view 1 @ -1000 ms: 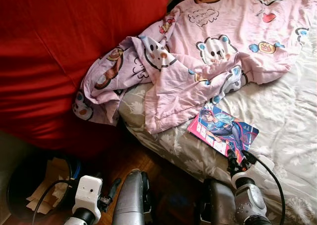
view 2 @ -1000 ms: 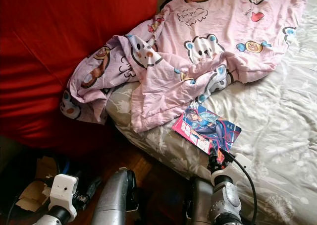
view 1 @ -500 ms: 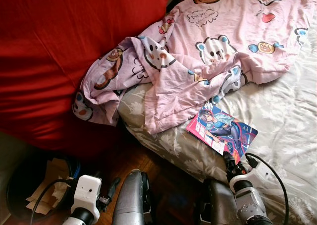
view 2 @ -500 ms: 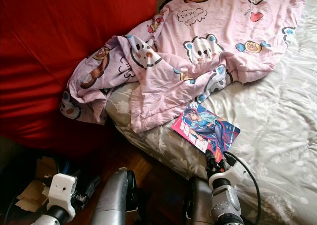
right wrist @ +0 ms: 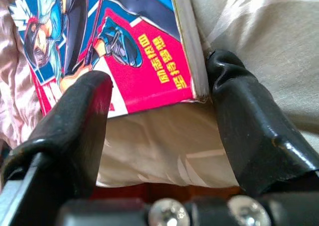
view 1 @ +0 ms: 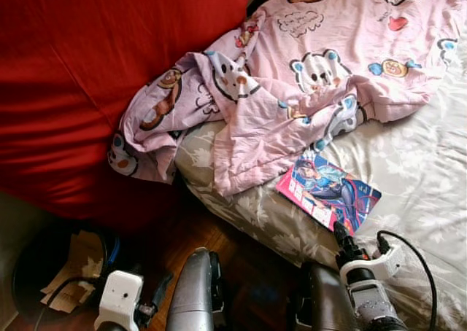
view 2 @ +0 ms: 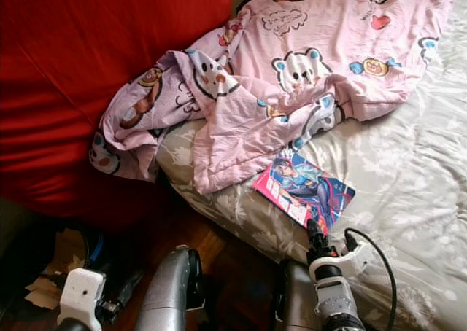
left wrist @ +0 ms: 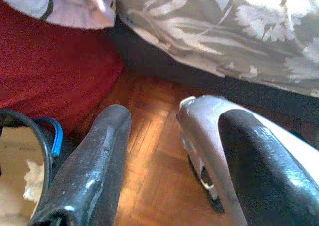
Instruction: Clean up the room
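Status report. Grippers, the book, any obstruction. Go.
Right gripper open at the book's near corner, not gripping. Left gripper open, high over the wood floor. Book flat on the bed, pink blanket touching its far edge.

The right tool (view 1: 341,234) has drawn back toward the robot: a second ago its black fingers overlapped the near corner of the bright pink-and-blue illustrated comic book (view 1: 329,191); now they stand spread on either side of that corner. The left tool (view 1: 162,291), with its white wrist block, has stayed high over the brown wooden floor (left wrist: 144,151).
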Tool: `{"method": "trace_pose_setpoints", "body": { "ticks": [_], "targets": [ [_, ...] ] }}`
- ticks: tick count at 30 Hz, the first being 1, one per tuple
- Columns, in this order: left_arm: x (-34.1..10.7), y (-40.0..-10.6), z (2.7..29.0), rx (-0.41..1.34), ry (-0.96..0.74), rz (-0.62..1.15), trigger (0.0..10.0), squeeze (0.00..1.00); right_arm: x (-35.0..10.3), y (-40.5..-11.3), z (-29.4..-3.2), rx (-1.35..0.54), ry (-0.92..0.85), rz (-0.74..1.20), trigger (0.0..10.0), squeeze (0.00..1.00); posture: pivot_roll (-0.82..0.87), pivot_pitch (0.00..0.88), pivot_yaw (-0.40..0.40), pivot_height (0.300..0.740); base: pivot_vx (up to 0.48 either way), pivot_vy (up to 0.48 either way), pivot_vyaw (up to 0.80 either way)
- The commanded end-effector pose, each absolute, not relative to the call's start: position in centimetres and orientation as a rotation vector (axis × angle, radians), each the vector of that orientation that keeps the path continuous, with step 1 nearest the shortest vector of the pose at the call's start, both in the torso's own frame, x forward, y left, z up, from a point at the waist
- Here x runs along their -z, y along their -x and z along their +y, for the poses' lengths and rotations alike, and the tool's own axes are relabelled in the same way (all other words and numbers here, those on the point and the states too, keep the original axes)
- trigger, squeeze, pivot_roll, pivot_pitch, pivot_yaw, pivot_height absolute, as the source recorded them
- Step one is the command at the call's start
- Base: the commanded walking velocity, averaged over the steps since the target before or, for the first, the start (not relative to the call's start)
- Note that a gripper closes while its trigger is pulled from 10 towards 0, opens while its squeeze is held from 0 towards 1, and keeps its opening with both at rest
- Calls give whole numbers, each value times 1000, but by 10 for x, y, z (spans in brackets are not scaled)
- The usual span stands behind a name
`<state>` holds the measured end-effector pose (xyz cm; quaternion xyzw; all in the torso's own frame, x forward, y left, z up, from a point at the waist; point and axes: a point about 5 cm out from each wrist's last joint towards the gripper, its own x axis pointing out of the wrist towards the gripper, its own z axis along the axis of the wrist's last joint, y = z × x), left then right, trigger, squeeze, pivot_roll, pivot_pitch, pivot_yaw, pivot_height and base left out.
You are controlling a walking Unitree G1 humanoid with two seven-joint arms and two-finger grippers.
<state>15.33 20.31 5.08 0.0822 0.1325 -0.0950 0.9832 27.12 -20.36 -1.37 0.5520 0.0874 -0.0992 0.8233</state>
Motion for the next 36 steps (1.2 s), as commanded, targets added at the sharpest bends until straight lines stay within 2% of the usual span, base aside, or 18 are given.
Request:
{"method": "trace_pose_setpoints", "body": {
  "ticks": [1,8,13,17,18,19,28,36],
  "targets": [
    [-49,-144,212,162,-160,306,10000,0,27,-261,-186,221,-1248,266,10000,0,319,396,134,607,0,0,0],
    [-52,-135,212,154,-163,318,10000,0,15,-276,-178,131,-1268,244,10000,0,338,418,138,607,0,0,0],
    [-50,-132,213,150,-166,332,10000,0,1,-291,-162,16,-1290,218,10000,0,336,421,133,607,0,0,0],
    [-50,-133,212,147,-168,337,10000,0,-2,-294,-159,4,-1296,204,10000,0,331,416,127,607,0,0,0],
    [-50,-133,212,146,-168,337,10000,0,-3,-294,-159,6,-1296,203,9647,0,331,416,127,607,0,0,0],
    [-49,-134,212,146,-169,337,10000,0,-3,-294,-159,9,-1297,199,0,0,329,412,124,607,0,0,0],
    [-44,-144,208,151,-173,329,10000,0,8,-281,-174,71,-1281,196,0,0,302,381,107,607,0,0,0],
    [-37,-154,205,154,-179,323,10000,0,6,-281,-188,121,-1267,142,0,0,264,337,86,607,0,0,0]
  ]
}}
